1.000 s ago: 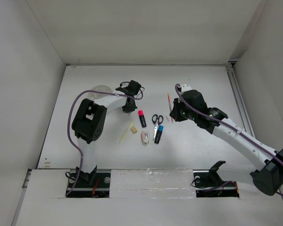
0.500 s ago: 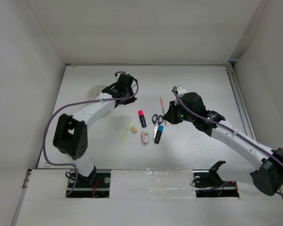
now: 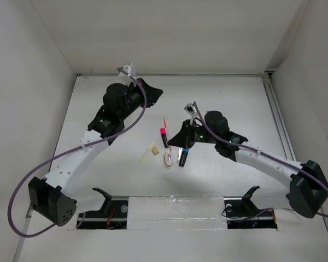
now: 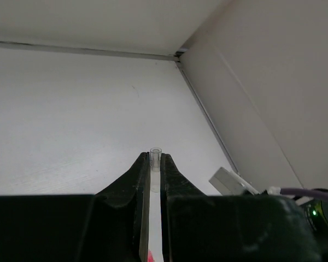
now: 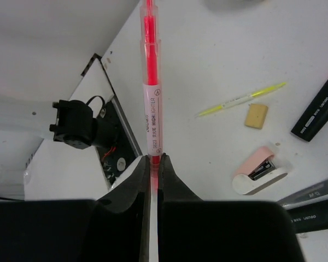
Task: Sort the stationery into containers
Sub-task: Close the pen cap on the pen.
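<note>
Evidently the right tool point(image 5: 152, 158) is pinched shut on the tail of the pink highlighter pen point(image 5: 151, 103), holding it off the worktop point(image 3: 229, 98) — an end grip probably leaves the barrel free to drop into a compartment. The left tool point(image 4: 154, 158) is closed too, raised aside — a small clear tube point(image 4: 156, 150) shows between its tips.

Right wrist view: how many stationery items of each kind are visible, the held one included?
Black highlighters: 2
Pink pen, in right hand: 1
Yellow stick: 1
Tan eraser: 1
White-pink piece: 1
Scissors, blades only: 1
Total: 7
</note>
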### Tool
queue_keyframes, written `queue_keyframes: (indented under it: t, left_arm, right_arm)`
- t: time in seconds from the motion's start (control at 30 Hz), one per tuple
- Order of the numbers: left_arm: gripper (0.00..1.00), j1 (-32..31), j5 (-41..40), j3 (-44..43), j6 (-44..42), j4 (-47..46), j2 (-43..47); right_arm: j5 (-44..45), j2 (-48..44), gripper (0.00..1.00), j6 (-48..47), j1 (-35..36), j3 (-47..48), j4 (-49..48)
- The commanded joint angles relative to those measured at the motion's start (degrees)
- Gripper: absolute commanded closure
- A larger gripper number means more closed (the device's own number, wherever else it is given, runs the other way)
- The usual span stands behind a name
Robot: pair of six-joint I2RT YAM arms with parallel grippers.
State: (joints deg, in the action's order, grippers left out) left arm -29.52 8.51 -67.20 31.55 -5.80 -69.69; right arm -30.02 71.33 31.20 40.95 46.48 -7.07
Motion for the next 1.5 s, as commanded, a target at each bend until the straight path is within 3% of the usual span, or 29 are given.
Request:
queue_keyframes:
  t: [0.0, 0.33, 0.8, 1.47]
  left_arm:
    - [1.00, 0.07, 7.82, 3.21, -1.32, -6.66, 1.83]
    - [1.00, 0.07, 11.09, 6.20, -2.72, -10.01, 6.14]
    - [1.00, 0.07, 10.56, 6.73, -2.72, -10.02, 5.62]
    - [1.00, 0.07, 11.70, 7.79, -2.20, -11.69, 5.09]
  right_arm:
    - [-2.67, 2.22, 1.00, 2.11, 0.10, 4.13, -7.43]
    - [-1.01, 1.62, 1.00, 3.16, 0.10, 5.38, -7.43]
    - [-0.30, -3.03, 1.00, 3.16, -0.96, 4.85, -6.38]
    - [-1.36, -1.37, 1.00, 3.16, -2.01, 6.43, -6.38]
